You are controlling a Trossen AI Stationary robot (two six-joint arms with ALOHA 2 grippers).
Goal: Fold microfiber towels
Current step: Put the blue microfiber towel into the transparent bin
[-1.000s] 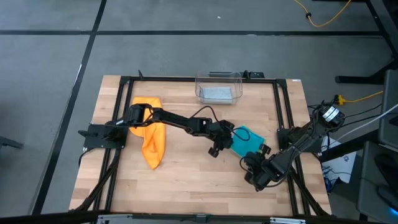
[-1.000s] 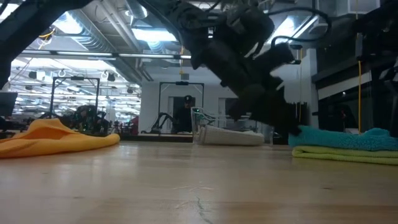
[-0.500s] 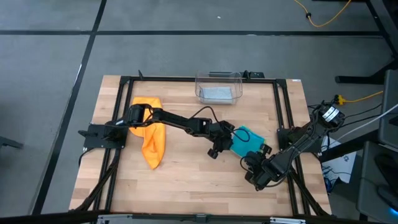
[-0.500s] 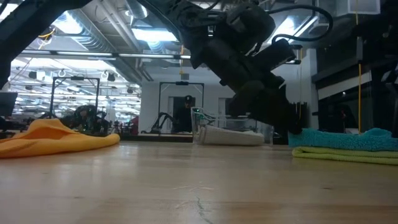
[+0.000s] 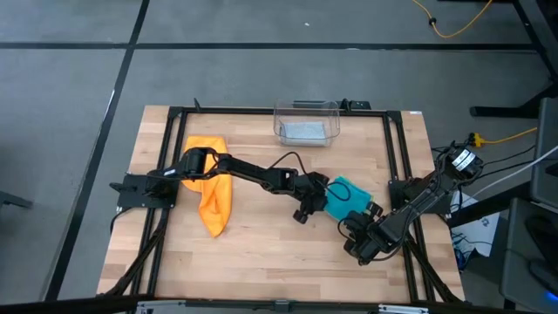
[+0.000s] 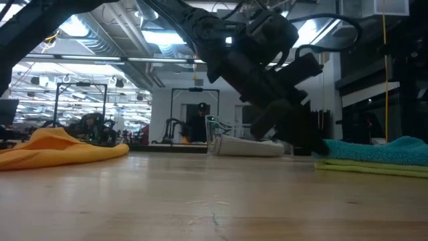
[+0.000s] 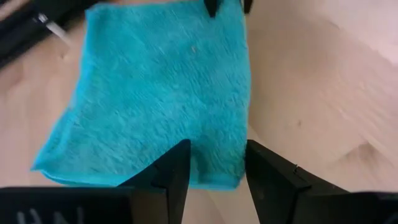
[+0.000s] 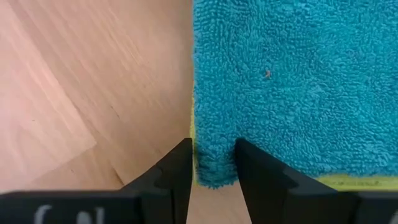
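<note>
A folded teal towel (image 5: 346,197) lies flat on a folded lime green towel (image 6: 374,167) at the table's right middle. My left gripper (image 5: 312,206) is at the teal towel's left side. Its fingers are open and stand over the towel's corner (image 7: 217,165). My right gripper (image 5: 356,228) is at the towel's near corner and is open around it. An orange towel (image 5: 212,187) lies crumpled at the left. A light grey towel (image 5: 303,131) lies inside the clear bin (image 5: 305,112). My left gripper's fingers (image 7: 177,171) stand over the teal towel's edge near one corner (image 7: 214,155), which lies flat between them; whether they touch it, I cannot tell. My right gripper has the teal towel's near corner (image 8: 214,158) between its two fingers. They come low from the table's near right. The towel stays flat on the lime green one (image 8: 348,182); how many layers lie between the fingers does not show.
The clear bin stands at the table's far middle (image 6: 234,137). The orange towel (image 6: 60,148) lies under the left arm near its base. Bare wood lies between the two towel spots and along the near edge. Black frame rails run along the table's sides.
My left gripper has sunk and tipped a little toward the teal towel. The towel's end nearest it has drawn slightly toward the table's right and lies flatter on the lime green towel.
</note>
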